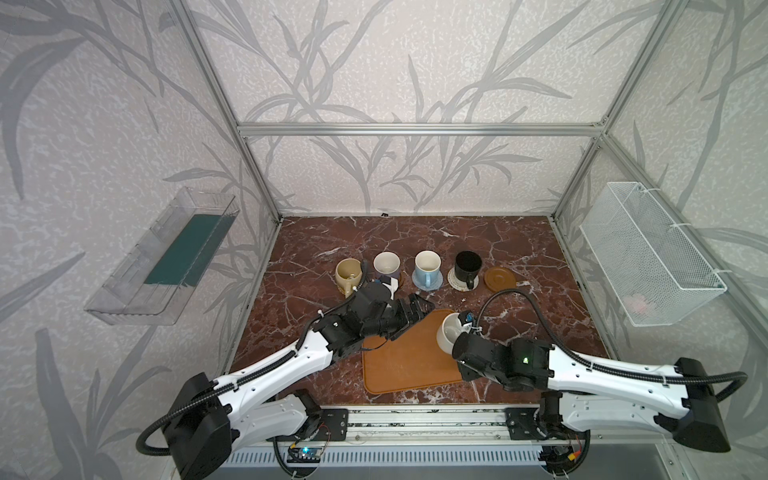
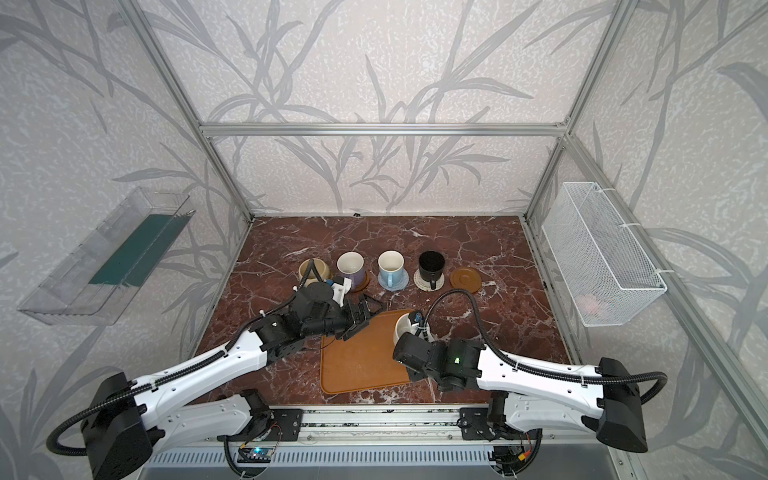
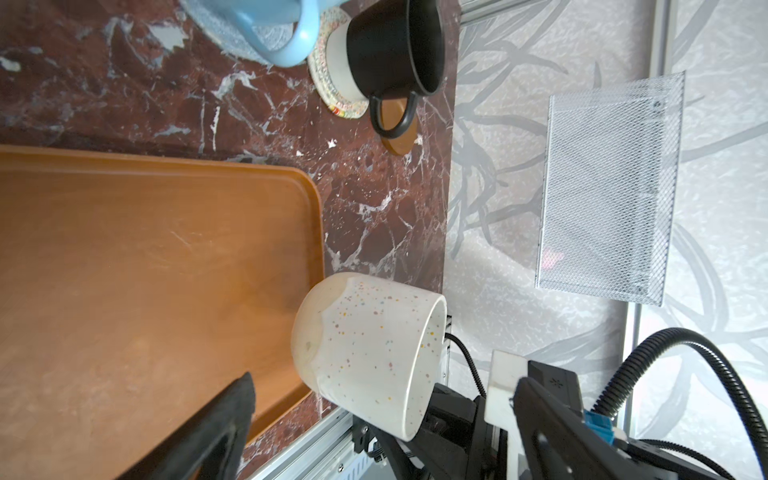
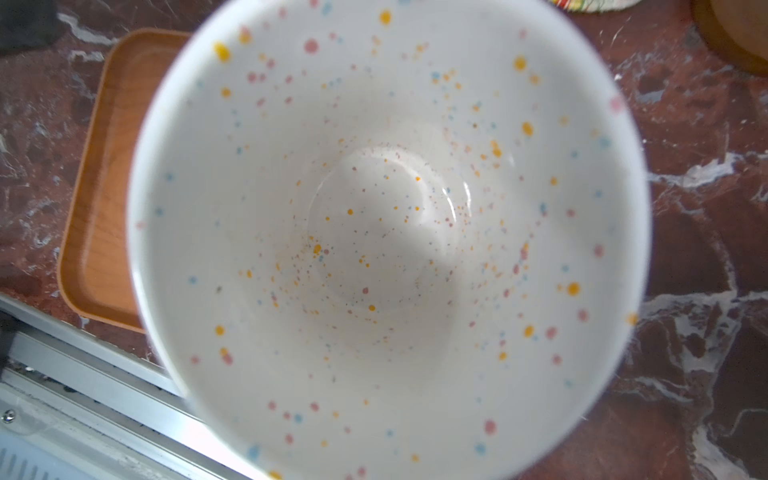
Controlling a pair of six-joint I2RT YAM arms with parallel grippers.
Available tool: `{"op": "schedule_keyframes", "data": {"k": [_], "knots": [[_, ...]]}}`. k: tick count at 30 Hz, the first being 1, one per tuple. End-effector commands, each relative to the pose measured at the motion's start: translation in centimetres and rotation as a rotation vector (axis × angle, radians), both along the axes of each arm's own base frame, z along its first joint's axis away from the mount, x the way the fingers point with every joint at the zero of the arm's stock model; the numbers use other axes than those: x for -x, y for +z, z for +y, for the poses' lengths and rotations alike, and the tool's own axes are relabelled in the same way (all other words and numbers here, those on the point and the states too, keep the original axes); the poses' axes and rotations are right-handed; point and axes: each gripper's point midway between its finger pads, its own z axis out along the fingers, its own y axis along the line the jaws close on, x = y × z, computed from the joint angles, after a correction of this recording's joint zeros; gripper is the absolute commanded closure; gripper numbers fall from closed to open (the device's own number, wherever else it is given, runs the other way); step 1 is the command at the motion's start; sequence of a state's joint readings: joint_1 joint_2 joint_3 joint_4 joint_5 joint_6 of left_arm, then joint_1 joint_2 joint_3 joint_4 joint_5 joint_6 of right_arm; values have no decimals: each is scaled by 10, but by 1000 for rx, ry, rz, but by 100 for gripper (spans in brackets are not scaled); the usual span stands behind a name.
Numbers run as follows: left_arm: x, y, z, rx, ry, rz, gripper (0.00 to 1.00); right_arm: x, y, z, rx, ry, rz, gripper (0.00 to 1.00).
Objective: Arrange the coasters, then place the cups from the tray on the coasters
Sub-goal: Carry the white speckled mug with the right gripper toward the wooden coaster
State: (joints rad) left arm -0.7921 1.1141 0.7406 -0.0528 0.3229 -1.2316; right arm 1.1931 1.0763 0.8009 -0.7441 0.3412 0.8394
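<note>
Holding white speckled mug (image 3: 365,353) tilted at tray (image 3: 145,249) edge: right tool (image 1: 462,332) clamped | left tool (image 2: 365,309) spread wide, empty, near mug | bare brown coaster (image 1: 500,279) beyond right tool

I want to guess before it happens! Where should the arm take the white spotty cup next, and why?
Probably the right gripper should carry the white speckled mug it holds over to the empty brown coaster, since that is the only coaster seen bare.

Your right gripper (image 1: 460,330) has a cup (image 1: 447,332) at the tray's (image 1: 399,368) right edge. Behind it lies one coaster (image 1: 500,279), the other cups (image 1: 428,266) further left.
</note>
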Motion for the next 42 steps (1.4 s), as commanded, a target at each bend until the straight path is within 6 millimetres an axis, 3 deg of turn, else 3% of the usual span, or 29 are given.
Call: {"op": "schedule_keyframes", "data": {"k": [1, 7, 11, 23, 33, 42], "knots": [[-14, 32, -4, 67, 54, -67, 1, -24, 42, 0, -75, -34, -114, 100], [-33, 51, -6, 101, 123, -140, 1, -43, 75, -11, -140, -56, -157, 100], [-46, 59, -12, 71, 138, -172, 1, -65, 93, -30, -174, -120, -180, 100], [-86, 87, -75, -57, -35, -227, 1, -129, 125, -79, -221, -220, -195, 100], [-114, 83, -120, -150, -182, -209, 1, -175, 123, -114, -227, -266, -156, 100], [-133, 72, -157, -195, -295, -189, 2, -214, 95, -142, -131, -319, -106, 100]]}}
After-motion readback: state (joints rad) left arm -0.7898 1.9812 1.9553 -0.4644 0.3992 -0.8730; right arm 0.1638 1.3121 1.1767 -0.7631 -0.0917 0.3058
